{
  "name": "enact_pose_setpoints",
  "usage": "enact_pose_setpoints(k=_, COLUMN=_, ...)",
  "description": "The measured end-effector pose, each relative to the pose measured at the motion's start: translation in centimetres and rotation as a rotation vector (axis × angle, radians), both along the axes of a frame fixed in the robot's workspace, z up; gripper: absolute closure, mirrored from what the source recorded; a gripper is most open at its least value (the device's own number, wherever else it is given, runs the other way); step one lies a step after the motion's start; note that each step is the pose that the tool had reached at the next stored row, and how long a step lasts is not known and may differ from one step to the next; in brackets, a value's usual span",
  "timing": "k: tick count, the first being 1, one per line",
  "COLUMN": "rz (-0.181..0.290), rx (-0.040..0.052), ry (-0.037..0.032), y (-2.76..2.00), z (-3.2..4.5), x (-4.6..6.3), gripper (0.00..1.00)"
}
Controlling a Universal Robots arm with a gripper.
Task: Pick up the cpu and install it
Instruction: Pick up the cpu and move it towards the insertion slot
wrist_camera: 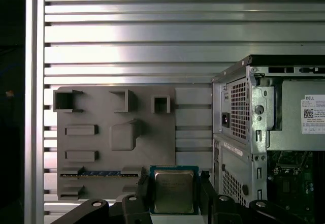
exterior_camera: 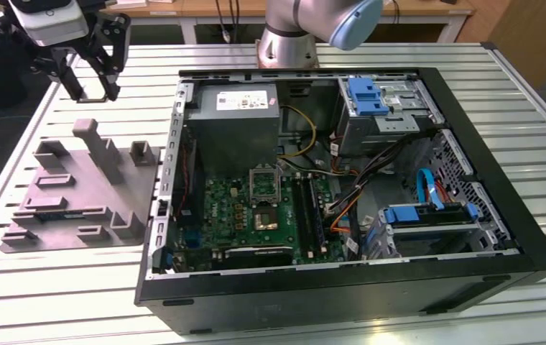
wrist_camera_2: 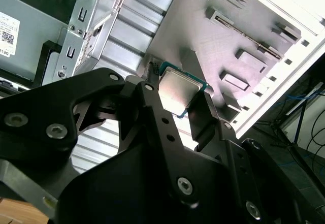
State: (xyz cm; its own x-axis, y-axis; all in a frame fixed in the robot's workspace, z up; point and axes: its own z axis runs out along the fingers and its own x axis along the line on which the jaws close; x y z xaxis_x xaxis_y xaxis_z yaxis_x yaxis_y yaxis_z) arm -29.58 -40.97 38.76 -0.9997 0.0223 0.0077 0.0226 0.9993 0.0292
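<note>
The cpu (wrist_camera: 173,191) is a small square chip with a silvery top and a green rim. It sits between the two black fingers of my gripper (wrist_camera: 174,194), which is shut on it by its edges. The second wrist view shows the same grasp, with the cpu (wrist_camera_2: 180,89) held in the gripper (wrist_camera_2: 179,96) above the grey tray (wrist_camera_2: 213,36). In the exterior view the gripper (exterior_camera: 91,92) hangs high at the view's left, above the tray's (exterior_camera: 72,194) far end. The black socket (exterior_camera: 266,218) lies on the green motherboard inside the open computer case (exterior_camera: 503,237).
The grey power-supply box (exterior_camera: 235,122) stands in the case just beyond the socket. Cables, drive cages with blue clips (exterior_camera: 367,97) and memory slots crowd the case's right part. The slatted metal table (exterior_camera: 62,287) carries the tray and the case. The arm's base (exterior_camera: 287,43) stands behind the case.
</note>
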Motion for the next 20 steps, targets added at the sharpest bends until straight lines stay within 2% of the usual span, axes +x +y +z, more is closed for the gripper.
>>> enact_pose_setpoints(k=20, rz=0.000, rx=0.0000, ry=0.0000, y=0.00, z=0.00, x=1.6, gripper=0.53)
